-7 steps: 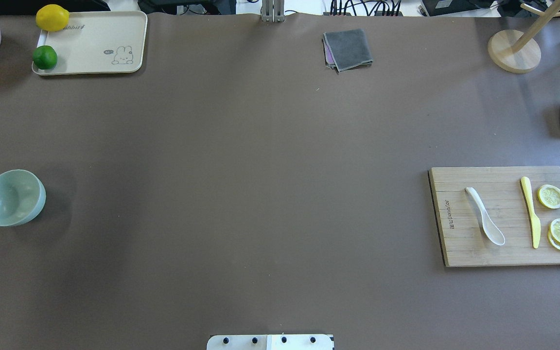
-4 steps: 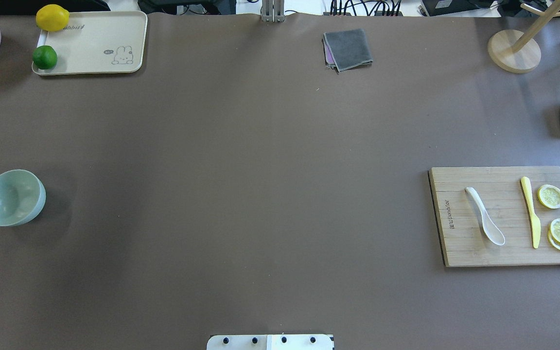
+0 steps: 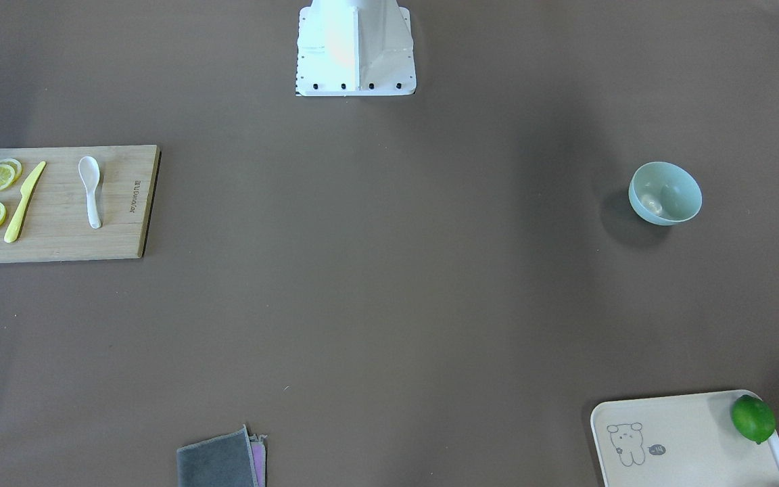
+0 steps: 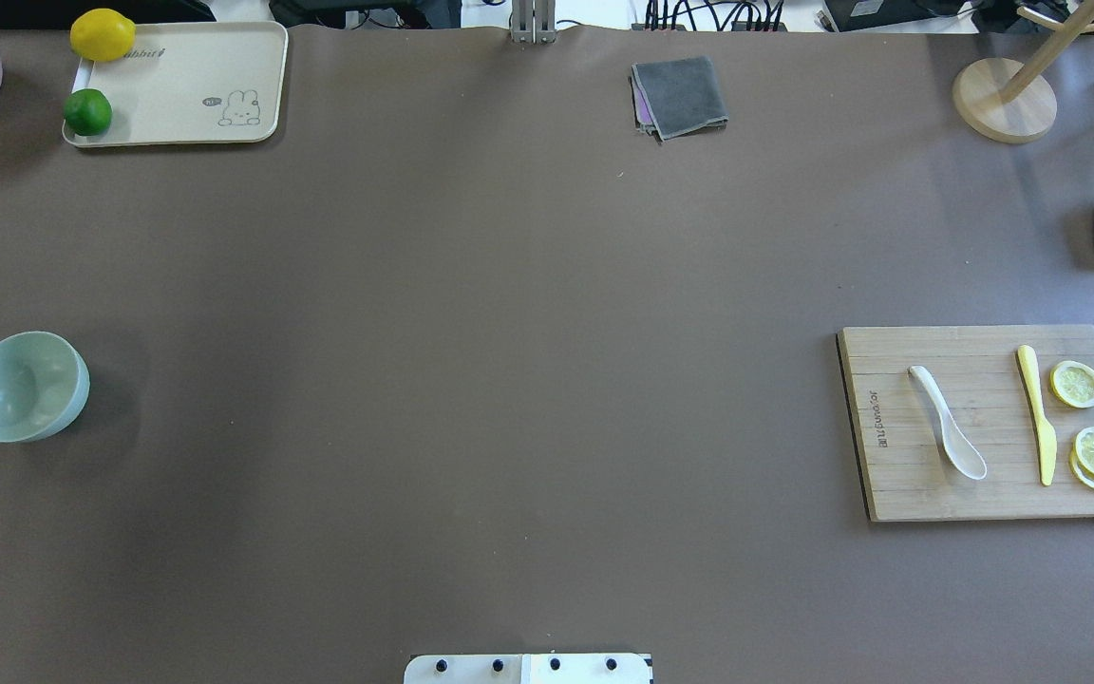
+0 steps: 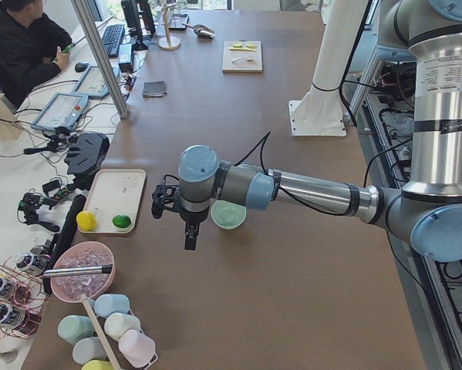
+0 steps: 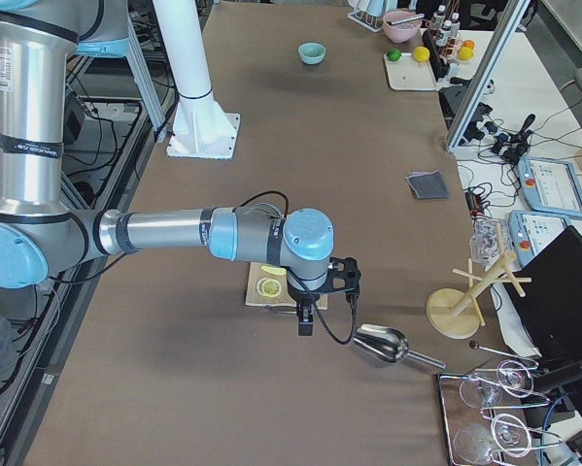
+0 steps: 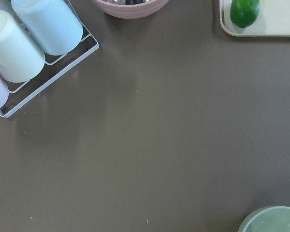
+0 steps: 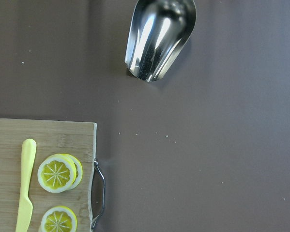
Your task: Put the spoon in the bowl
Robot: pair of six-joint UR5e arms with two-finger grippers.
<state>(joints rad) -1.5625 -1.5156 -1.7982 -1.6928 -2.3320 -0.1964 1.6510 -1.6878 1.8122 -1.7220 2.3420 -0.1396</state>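
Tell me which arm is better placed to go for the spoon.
Right. The spoon lies on the cutting board at the robot's right end of the table, and the right gripper hangs close by that board. The left gripper hangs by the bowl at the opposite end.

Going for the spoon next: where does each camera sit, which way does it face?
Overhead: behind the robot, looking forward and down; only its base plate shows.
Front-facing: across the table, facing the robot; base plate at top.
Exterior left: table's left end, looking along it; left gripper beside the bowl.
Exterior right: opposite end; right gripper near the scoop.
Left wrist: straight down; bowl rim, no fingers.
Right wrist: straight down; cutting board corner, scoop, no fingers.
Shared: overhead and front-facing both show the spoon, mirrored.
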